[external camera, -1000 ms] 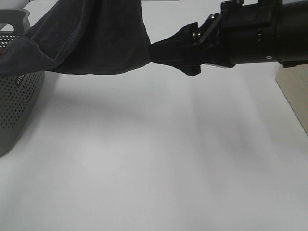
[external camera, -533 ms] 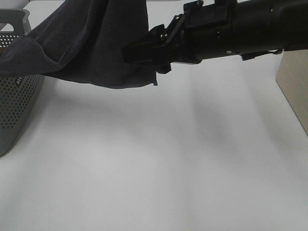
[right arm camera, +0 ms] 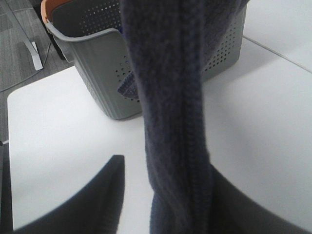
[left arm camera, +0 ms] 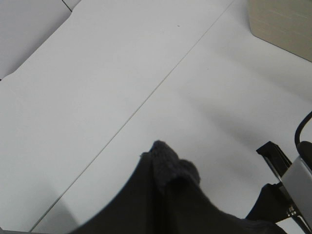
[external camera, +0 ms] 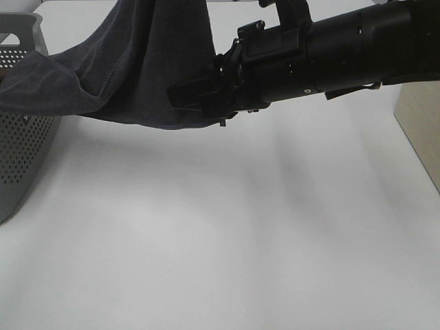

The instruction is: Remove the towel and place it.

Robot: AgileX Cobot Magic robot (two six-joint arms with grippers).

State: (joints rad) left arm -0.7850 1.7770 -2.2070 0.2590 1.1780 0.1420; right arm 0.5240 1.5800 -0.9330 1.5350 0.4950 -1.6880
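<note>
**Towel hangs over a bare white table, right gripper open around its fold**

The towel (external camera: 137, 62) hangs from above the top edge of the high view. Its left part drapes across the rim of the grey perforated basket (external camera: 20, 144) at the table's left side, and its lower hem hangs clear of the table (external camera: 220, 227).

The right gripper (external camera: 191, 96) reaches in from the right on its black arm and meets the towel at that lower hem. In the right wrist view a thick vertical fold of the cloth runs between the two fingers. A strip of white table shows between one finger and the fold, so the jaws stand apart and are not clamped on the cloth.

The left gripper itself shows only in its own wrist view. Its wrist view has its closed fingers around a bunched peak of towel rising from the near edge, and the right gripper at the right edge.

The table is matt white, with soft shadows under the arm and the cloth. A thin seam (left arm camera: 146, 97) crosses it in the left wrist view.

A beige block (external camera: 421, 130) stands at the table's right edge. Beyond the basket, which carries an orange strip (right arm camera: 46, 12) at its rim, the right wrist view shows grey floor (right arm camera: 19, 29) and a pale metal leg (right arm camera: 30, 46).
</note>
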